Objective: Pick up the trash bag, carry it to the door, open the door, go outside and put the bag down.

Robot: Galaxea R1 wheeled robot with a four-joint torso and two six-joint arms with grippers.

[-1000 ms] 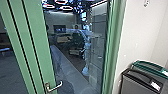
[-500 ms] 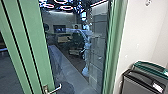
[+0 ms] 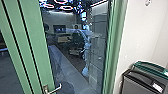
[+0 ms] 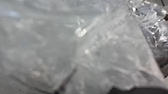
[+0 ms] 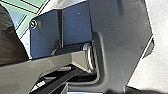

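The green-framed door (image 3: 41, 62) stands ahead. Clear plastic, presumably the trash bag (image 4: 105, 50), is close by the left wrist. The handle (image 3: 55, 88) lies low, left of centre (seemingly nearer the left arm). A bin (image 3: 140, 83) carries an unreadable label (image 3: 157, 87). Neither tool's state can be told.

The green door (image 3: 37, 50) is cut by the head view's upper and lower edges. The grey bin (image 3: 137, 86) is cut at the bottom and hides partly the green-rimmed bin (image 3: 147, 65). The person (image 3: 78, 37) is too small and blurred for details. The plastic bag (image 4: 112, 50) is also blurred, its content unclear.
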